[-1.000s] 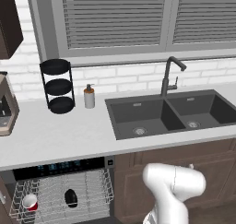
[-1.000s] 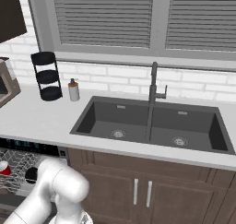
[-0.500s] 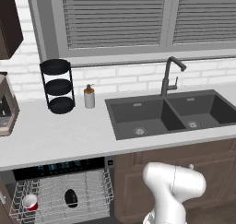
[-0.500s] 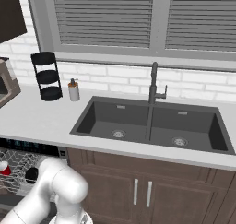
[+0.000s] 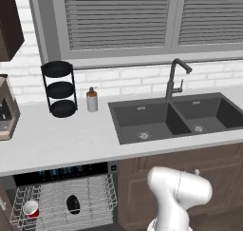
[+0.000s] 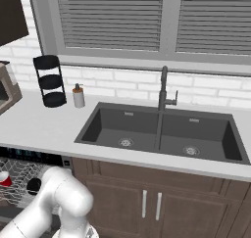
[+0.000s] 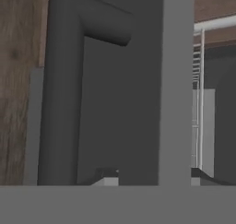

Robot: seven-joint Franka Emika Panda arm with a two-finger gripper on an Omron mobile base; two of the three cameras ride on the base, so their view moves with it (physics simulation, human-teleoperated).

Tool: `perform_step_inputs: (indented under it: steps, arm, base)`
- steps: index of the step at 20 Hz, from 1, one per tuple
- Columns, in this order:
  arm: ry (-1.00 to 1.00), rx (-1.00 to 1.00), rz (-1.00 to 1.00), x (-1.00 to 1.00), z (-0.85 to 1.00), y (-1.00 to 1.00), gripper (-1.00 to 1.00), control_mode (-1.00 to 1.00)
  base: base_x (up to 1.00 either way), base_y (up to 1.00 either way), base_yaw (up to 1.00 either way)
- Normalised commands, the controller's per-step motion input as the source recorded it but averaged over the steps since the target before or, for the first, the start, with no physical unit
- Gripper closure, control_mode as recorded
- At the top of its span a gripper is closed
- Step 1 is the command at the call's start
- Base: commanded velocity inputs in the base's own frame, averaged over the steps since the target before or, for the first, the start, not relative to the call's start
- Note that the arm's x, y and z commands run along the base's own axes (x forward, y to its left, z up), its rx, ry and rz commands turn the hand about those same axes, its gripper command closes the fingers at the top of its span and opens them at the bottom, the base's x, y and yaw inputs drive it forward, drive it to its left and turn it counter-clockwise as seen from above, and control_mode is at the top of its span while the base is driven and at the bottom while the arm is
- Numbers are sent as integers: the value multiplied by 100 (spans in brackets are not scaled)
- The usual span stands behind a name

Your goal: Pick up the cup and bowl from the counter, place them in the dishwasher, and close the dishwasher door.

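While the cup (image 5: 31,209) and bowl (image 5: 72,204) lie in the dishwasher (image 5: 66,202) rack, the claw (image 7: 150,179) faces the door (image 7: 124,103) at its handle (image 7: 62,89); its opening cannot be judged.

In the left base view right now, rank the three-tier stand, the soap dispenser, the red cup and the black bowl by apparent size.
1. Three-tier stand, clearly largest.
2. Soap dispenser.
3. Cup and bowl in the dishwasher's rack look alike, so unranked; both sit nearer the camera, so their place below the dispenser is unsure.

The cup (image 6: 4,178) and bowl (image 6: 33,185) sit in the dishwasher (image 6: 22,180) rack.
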Motion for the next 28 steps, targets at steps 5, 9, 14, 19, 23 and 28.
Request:
perform_step_inputs:
  steps: [5,9,14,19,23,28]
  arm:
    - [-23,-3,0,90,-49,-26,-100,-100]
    - [-41,0,1,54,-9,-35,-100,-100]
    - [-36,0,0,56,-3,-42,-100,-100]
    - [-43,7,0,77,-18,-55,-100,-100]
    - [-41,5,0,99,-6,-50,-100,-100]
    - [-39,3,0,100,-8,-40,-100,-100]
  base:
    - [0,0,0]
    - [0,0,0]
    - [0,0,0]
    - [0,0,0]
    - [0,0,0]
    - [0,0,0]
